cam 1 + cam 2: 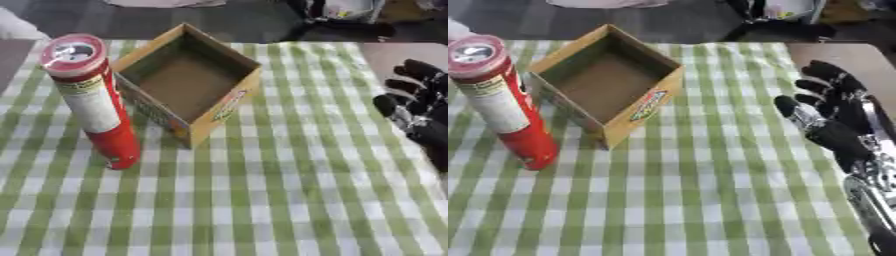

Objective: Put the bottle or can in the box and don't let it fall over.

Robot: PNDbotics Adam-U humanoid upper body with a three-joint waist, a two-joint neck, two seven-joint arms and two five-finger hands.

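Observation:
A tall red can with a white label and a clear lid stands upright on the green checked tablecloth, at the left. Just to its right, touching or nearly touching, sits an open cardboard box, empty, with a red logo on its near right wall. My right hand hovers at the right edge of the table, fingers straight and pointing left across the table, holding nothing, well apart from the box. My left hand shows in neither view.
The tablecloth stretches in front of the box and between box and right hand. Dark objects lie beyond the far table edge. A bare brown table corner shows at the upper right.

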